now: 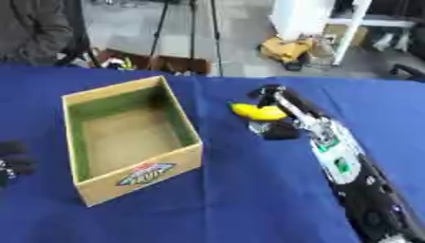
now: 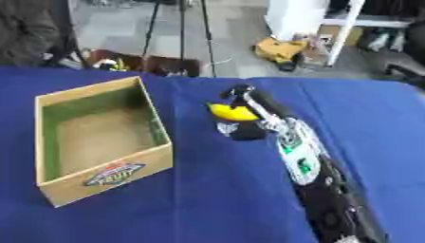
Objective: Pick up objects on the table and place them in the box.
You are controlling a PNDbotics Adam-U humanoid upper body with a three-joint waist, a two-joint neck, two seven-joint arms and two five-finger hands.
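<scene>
A yellow, banana-shaped object point(image 1: 257, 112) lies on the blue table point(image 1: 249, 199), right of the open cardboard box point(image 1: 131, 169). My right hand point(image 1: 274, 97) reaches in from the lower right. Its fingers curl over the object's far side, and the dark thumb point(image 1: 281, 131) sits at its near side. The box is empty, with a green-lined wall and a coloured label on its front. My left hand point(image 1: 13, 159) rests at the left edge of the left eye view, fingers relaxed, apart from the box.
Beyond the table's far edge are tripod legs point(image 1: 158, 33), a white stand point(image 1: 353, 28) and clutter on the floor. A person in dark clothes point(image 1: 33, 28) sits at the far left. Bare blue cloth lies in front of the box.
</scene>
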